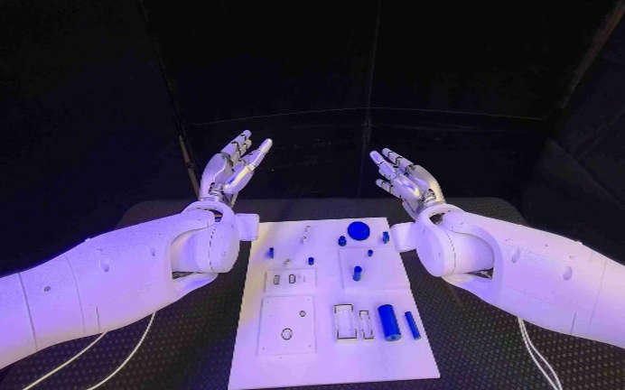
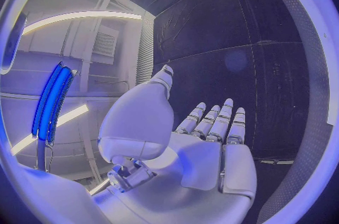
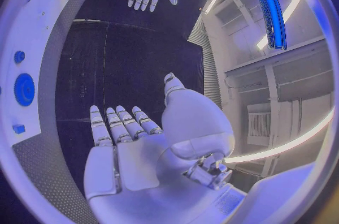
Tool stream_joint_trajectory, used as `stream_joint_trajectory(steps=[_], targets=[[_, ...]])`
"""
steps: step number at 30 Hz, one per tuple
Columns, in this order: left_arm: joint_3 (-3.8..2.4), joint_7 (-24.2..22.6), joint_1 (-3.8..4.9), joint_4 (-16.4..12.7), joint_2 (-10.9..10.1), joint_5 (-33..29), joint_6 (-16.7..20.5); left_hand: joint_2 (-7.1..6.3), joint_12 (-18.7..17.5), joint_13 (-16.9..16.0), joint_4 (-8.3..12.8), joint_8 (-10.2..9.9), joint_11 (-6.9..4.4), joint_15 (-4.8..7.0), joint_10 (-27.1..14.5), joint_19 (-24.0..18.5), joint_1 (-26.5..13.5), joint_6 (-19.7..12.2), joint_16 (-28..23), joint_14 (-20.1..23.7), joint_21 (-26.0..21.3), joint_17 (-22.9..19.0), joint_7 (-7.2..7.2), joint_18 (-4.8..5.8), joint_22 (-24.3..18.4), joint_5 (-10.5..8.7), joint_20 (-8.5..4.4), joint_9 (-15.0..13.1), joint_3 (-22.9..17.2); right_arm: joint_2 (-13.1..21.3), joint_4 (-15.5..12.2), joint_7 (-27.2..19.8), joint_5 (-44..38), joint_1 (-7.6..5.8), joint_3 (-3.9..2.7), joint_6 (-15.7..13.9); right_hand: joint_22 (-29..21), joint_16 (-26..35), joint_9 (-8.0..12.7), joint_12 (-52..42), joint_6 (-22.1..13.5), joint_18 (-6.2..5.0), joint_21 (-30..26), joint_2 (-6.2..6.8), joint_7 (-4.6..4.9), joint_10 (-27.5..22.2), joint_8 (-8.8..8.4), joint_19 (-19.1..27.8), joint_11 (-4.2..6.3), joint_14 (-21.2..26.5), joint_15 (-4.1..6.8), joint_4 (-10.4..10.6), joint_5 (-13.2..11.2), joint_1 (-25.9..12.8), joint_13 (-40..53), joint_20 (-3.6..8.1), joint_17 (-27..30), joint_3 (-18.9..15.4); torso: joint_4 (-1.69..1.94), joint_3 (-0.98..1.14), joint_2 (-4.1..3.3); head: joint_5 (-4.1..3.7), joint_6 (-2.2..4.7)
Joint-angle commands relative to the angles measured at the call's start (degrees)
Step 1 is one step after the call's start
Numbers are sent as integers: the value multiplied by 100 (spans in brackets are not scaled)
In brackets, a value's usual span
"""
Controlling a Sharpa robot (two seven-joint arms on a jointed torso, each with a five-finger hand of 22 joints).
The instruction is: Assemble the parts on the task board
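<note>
The white task board [image 1: 329,354] lies in the middle of the black table. Small blue parts stand on it: a round blue disc [image 1: 359,229] near its far end, a blue cylinder [image 1: 388,321] and a thin blue bar [image 1: 412,324] near its right edge. My left hand [image 1: 233,166] is raised beyond the board's far left corner, fingers straight and apart, holding nothing. My right hand [image 1: 405,178] is raised beyond the far right corner, likewise spread and empty. In the left wrist view my left hand [image 2: 212,139] shows an empty palm; in the right wrist view my right hand [image 3: 130,139] does too.
Several small blue pegs [image 1: 356,273] and white sockets [image 1: 345,321] dot the board. A square recessed plate [image 1: 286,324] sits at its near left. White cables [image 1: 117,354] trail over the table [image 1: 182,336] on both sides. The board's edge with the disc [image 3: 24,89] appears in the right wrist view.
</note>
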State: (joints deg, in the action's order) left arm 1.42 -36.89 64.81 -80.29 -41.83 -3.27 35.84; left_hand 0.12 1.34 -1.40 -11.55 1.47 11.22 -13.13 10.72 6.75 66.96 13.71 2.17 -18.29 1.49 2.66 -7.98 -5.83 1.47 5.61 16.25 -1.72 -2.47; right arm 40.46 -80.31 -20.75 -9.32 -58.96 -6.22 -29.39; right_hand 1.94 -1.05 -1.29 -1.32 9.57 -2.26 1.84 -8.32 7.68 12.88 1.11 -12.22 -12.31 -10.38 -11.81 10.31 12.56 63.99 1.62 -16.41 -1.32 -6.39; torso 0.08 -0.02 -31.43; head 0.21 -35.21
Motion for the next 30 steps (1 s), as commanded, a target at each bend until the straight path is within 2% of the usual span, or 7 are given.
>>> stream_joint_trajectory(steps=[1,8,9,11,17,24,30], targets=[[-3,-393,12,4,9,-85,-309,2,9,-7,-48,28,62,-10,11,10,142,47,22,-61,35,11,-532,-86,6,35,52,-6,-8,-62,136,560,-767,4,-71,1081,11,-38,-15,-42,93,-117,32,-34,672,107,32,-18,-29,-52,-63,48,69,204,12,-56,-11,-20,1,-1,-1,1,1],[-3,-393,12,4,9,-85,-309,4,10,-8,-52,29,73,-14,16,10,142,55,24,-67,36,12,-542,-92,6,36,54,-7,-9,-123,273,736,-984,18,-159,1401,154,-230,-80,-156,703,-289,295,-19,841,1020,123,-775,-224,-1187,-219,-276,95,719,84,-32,-114,-5,1,-1,-1,1,1],[-4,-386,15,90,27,-86,-376,6,11,-9,-53,30,79,-16,20,9,143,59,26,-76,37,14,-548,-94,7,36,55,-7,-10,5,220,487,-1522,19,-157,874,195,-309,-105,-210,916,-351,378,-6,859,1330,165,-1003,-254,-1537,-233,-404,80,869,111,-21,-145,30,-10,-7,-4,5,-72],[-3,-374,15,72,1,-86,-407,17,15,-12,-57,34,108,-29,45,5,152,84,36,-126,40,24,-582,-103,7,36,60,-10,-16,23,218,429,-1748,19,-157,736,326,-466,-170,-352,1505,-473,652,33,868,2114,287,-1713,-236,-2270,-177,-695,46,1188,169,-32,-195,117,-14,-11,1,9,-71],[-3,-310,16,13,-89,-85,-628,86,78,-55,-23,86,291,-131,467,229,241,414,235,-879,151,155,-764,-57,67,26,70,-45,-26,75,213,427,-2692,19,-157,555,598,-1046,-299,-703,3171,-836,1396,98,675,3875,611,-3204,67,-4415,241,-1397,-60,1855,235,54,-343,437,-34,-3,-26,6,-121],[-3,-237,39,-121,-234,-29,-1096,234,301,-155,156,200,383,2,1865,2484,476,1215,797,-2410,1208,392,-868,-165,596,14,51,-106,12,186,86,787,-4264,18,-160,655,990,-1475,-291,-752,4265,-819,2309,199,465,4824,720,-4409,387,-6082,796,-1846,-51,2040,205,634,-520,828,-27,25,-167,-22,-132],[-2,-170,57,-467,-432,-2,-1389,318,452,-209,269,346,287,171,2822,3185,580,2099,1094,-2992,1575,446,-844,-347,704,13,27,-167,104,221,28,1405,-5764,15,-163,767,1631,-2284,-253,-717,4745,-819,3452,370,218,5595,700,-5070,698,-7347,1169,-1999,-75,1835,218,1050,-956,1008,6,-1,-356,-63,-114]])
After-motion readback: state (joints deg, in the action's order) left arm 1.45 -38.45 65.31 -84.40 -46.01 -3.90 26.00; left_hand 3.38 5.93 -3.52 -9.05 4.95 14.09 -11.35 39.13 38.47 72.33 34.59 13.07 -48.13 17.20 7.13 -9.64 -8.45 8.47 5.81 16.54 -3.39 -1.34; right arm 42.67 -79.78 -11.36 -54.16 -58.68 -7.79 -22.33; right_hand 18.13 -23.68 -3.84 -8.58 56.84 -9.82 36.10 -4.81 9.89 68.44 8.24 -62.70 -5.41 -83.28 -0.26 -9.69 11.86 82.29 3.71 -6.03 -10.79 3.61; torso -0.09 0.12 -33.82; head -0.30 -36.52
